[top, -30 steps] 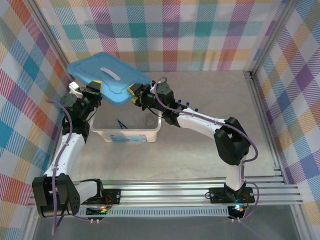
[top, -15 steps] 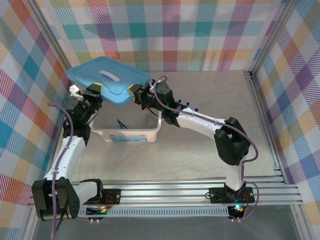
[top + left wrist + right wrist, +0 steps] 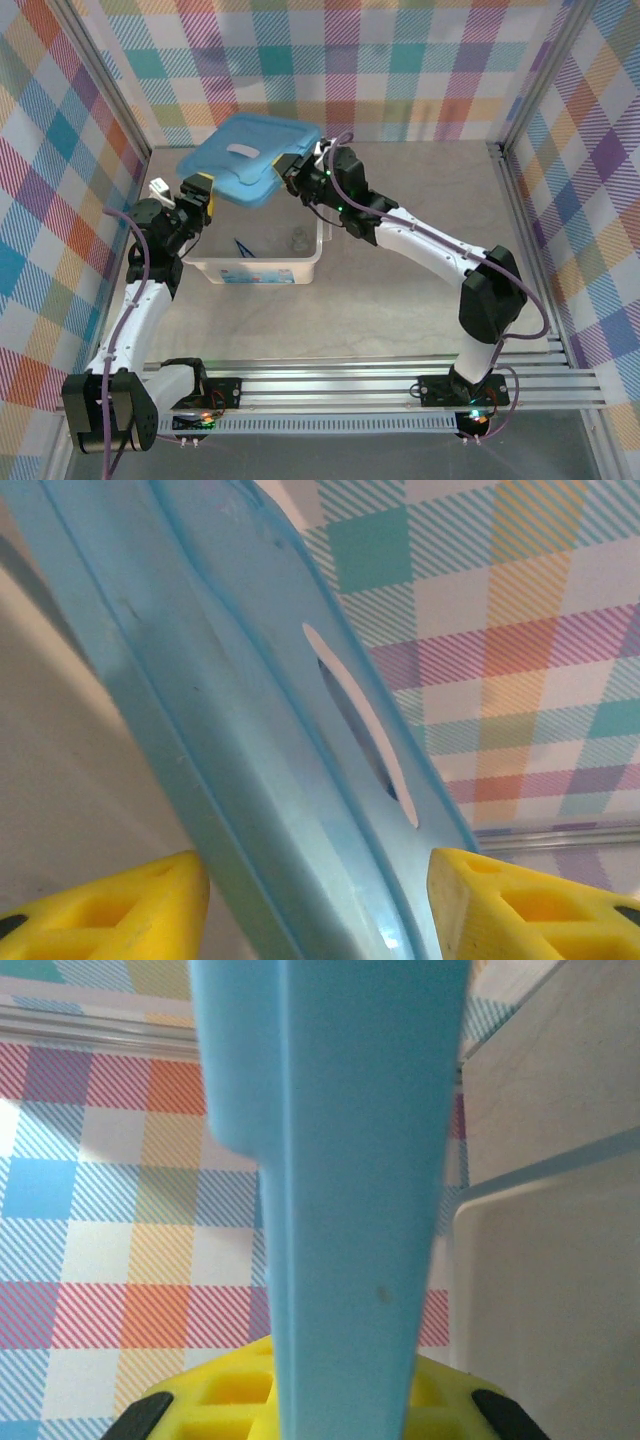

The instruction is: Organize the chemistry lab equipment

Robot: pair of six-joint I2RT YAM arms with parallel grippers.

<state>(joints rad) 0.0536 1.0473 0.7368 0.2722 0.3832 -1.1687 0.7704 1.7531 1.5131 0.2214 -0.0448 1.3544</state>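
The flat blue lid [image 3: 245, 160] hangs tilted over the back of the translucent box [image 3: 255, 272]. My right gripper [image 3: 290, 172] is shut on the lid's right edge. In the right wrist view the lid [image 3: 350, 1160] rises edge-on out of the right gripper [image 3: 345, 1405]. My left gripper [image 3: 200, 188] is open at the lid's lower left corner. Its yellow fingers [image 3: 110, 910] stand apart on either side of the lid [image 3: 250, 730]. Dark blue tweezers [image 3: 243, 247] and a tiny clear cup [image 3: 297, 240] lie inside the box.
Checked walls close in the back and both sides, with the left wall close behind my left arm. The box's white wall [image 3: 560, 1290] stands just right of the right gripper. Blue-capped things, hidden behind my right arm, stand on the tabletop [image 3: 430, 190] to the right of the box.
My left gripper has opened and let go of the lid. My right gripper has carried the lid back and to the right, off the box's left side.
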